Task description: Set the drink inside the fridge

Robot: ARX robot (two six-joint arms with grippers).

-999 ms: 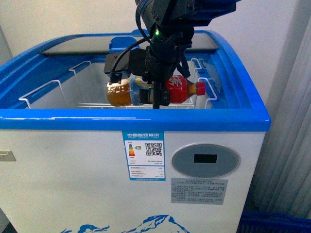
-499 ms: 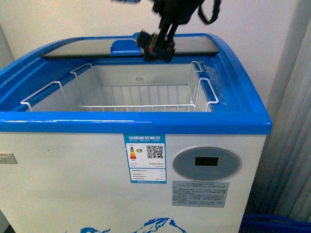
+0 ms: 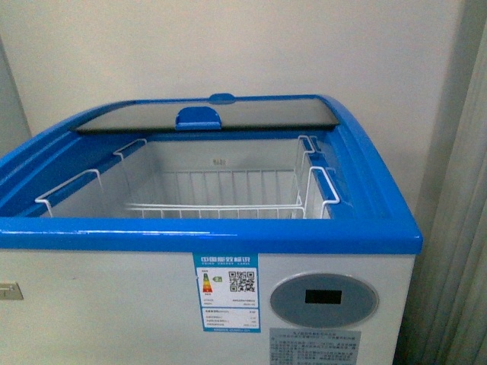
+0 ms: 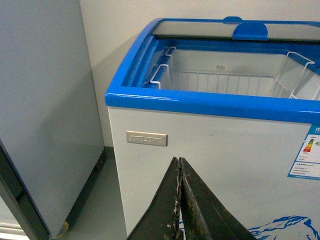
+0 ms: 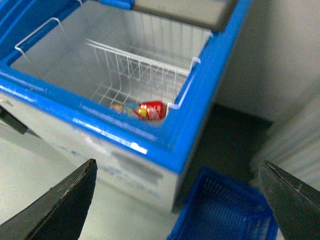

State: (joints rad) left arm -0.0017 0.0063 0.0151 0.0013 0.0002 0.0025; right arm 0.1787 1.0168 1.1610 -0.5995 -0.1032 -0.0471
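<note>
The drink (image 5: 146, 110) lies on its side at the bottom of a white wire basket (image 5: 131, 67) inside the fridge (image 5: 100, 125), seen only in the right wrist view; the front view hides it below the blue rim (image 3: 205, 234). My right gripper (image 5: 178, 164) is open and empty, outside and above the fridge's front corner. My left gripper (image 4: 179, 160) is shut on nothing, low in front of the fridge's white front wall (image 4: 200, 102). Neither arm shows in the front view.
The sliding glass lid (image 3: 205, 114) is pushed to the back, leaving the chest open. A tall grey cabinet (image 4: 40, 100) stands left of the fridge. A blue plastic crate (image 5: 225, 210) sits on the floor by the fridge's right side, near a curtain (image 3: 456, 228).
A second ago the right gripper held the bottle over the basket. It then rose empty and has left the front view; the bottle has dropped out of sight there.
</note>
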